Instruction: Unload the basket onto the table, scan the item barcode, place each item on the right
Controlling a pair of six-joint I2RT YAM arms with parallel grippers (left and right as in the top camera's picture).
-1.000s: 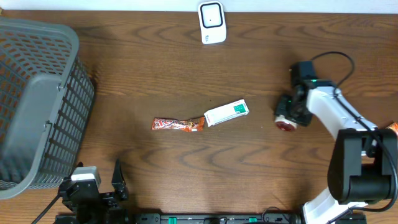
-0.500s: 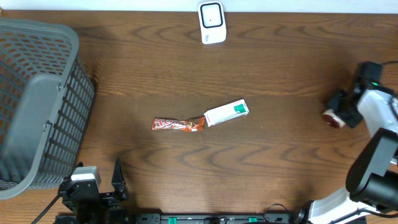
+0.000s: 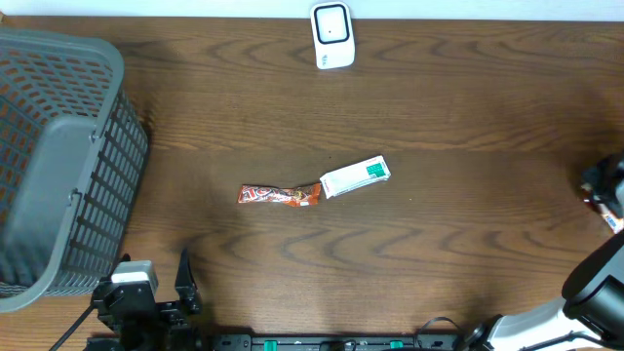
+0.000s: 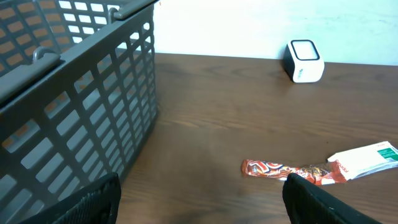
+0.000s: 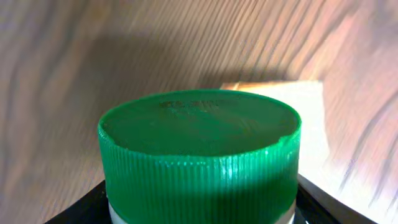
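One second back the right gripper (image 3: 603, 187) was well inboard, right of the packet (image 3: 356, 176). Now it's out at the far right edge of the overhead view, partly cut off. It's been sliding steadily away from the scanner (image 3: 332, 35), and it carries a bottle (image 5: 199, 155) with it. In the right wrist view the green ribbed cap fills the frame, with a dark finger at each lower corner, so I read that as a firm hold.

My call is that this item is on its way to be set aside, not presented, since it is now well apart from the scanner. Whether its code has been read, I cannot tell. A pale sheet (image 5: 292, 102) lies on the wood just behind the cap.

Two more items wait mid-table. The wrapper (image 3: 280, 195) and the packet lie end to end, touching or nearly so.

The left gripper (image 4: 202, 180) is parked at the near edge, fingers spread wide and empty.

There's plenty of room. Bare table (image 3: 439, 253) runs from the centre items up to the scanner and across to the right. The tight spots are the basket (image 3: 58, 156), which fills the left side just beside the left arm, and the right edge under the bottle.
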